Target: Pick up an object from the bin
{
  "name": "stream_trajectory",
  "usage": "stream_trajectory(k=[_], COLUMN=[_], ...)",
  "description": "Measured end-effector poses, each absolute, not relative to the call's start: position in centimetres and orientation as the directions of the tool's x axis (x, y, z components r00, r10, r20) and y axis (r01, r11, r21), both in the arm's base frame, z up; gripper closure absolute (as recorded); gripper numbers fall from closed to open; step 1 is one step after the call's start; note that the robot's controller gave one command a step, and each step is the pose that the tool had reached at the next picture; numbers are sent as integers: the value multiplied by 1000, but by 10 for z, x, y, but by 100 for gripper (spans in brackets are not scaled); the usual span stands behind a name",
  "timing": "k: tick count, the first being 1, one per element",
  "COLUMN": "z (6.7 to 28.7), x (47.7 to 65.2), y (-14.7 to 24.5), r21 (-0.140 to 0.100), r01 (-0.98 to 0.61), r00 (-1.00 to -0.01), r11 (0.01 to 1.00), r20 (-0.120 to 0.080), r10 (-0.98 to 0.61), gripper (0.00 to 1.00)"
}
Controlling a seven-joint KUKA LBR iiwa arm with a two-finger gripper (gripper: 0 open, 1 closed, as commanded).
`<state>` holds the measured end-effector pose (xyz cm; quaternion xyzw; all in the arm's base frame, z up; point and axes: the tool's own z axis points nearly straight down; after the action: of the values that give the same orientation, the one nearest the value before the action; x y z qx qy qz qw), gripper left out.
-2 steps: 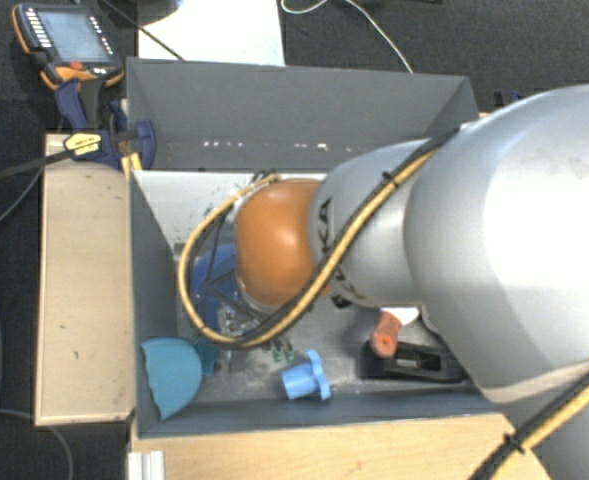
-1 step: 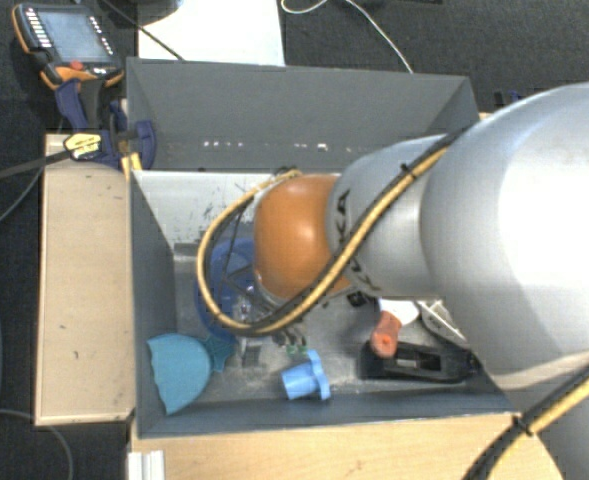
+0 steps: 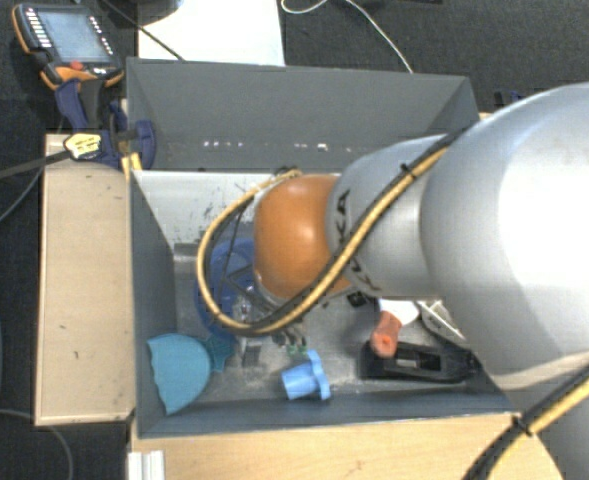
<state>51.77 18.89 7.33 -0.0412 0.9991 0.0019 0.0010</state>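
My gripper (image 3: 250, 347) reaches down under the orange wrist cover to the bin floor near the front left. A dark blue curved piece (image 3: 226, 268) lies just behind and left of it, partly hidden by the arm. A light blue fan-shaped piece (image 3: 179, 369) rests in the front left corner, left of the gripper. A small light blue ribbed fitting (image 3: 305, 379) sits on the floor just to its right. I cannot see anything held.
A black tool (image 3: 416, 363) with an orange end (image 3: 384, 336) lies at the front right, with a white thing (image 3: 426, 314) behind it. The big arm covers the bin's right half and middle. The bin's walls are close on the left and front.
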Motion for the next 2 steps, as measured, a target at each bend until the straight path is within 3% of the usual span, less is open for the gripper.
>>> stream_trajectory(k=[2], z=[72], x=[518], y=[195], r21=[3], r01=[-49], r00=[-999], r11=[999], r20=[-7], r10=[-49], gripper=[100])
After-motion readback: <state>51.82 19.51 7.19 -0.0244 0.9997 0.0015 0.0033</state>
